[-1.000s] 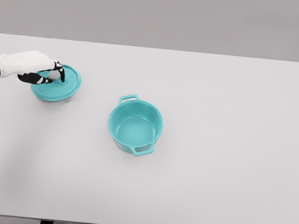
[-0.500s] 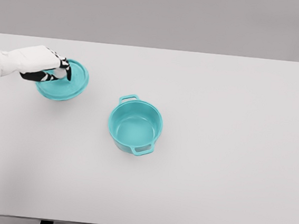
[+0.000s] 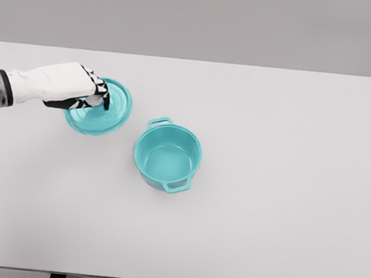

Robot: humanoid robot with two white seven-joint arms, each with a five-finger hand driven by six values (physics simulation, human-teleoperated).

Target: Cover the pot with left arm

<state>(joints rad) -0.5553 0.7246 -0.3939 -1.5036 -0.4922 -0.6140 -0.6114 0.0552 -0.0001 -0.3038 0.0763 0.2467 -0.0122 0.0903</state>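
We've got the left hand (image 3: 78, 89) clamped on the teal lid (image 3: 103, 111). Pot (image 3: 167, 157) sits uncovered on the table (image 3: 286, 188), just right of the lid. We see no readable labels.

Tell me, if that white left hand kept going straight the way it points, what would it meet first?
Probably nothing: the left hand, gripping the round teal lid, points rightward, passing behind the teal two-handled pot. Depth is unclear.
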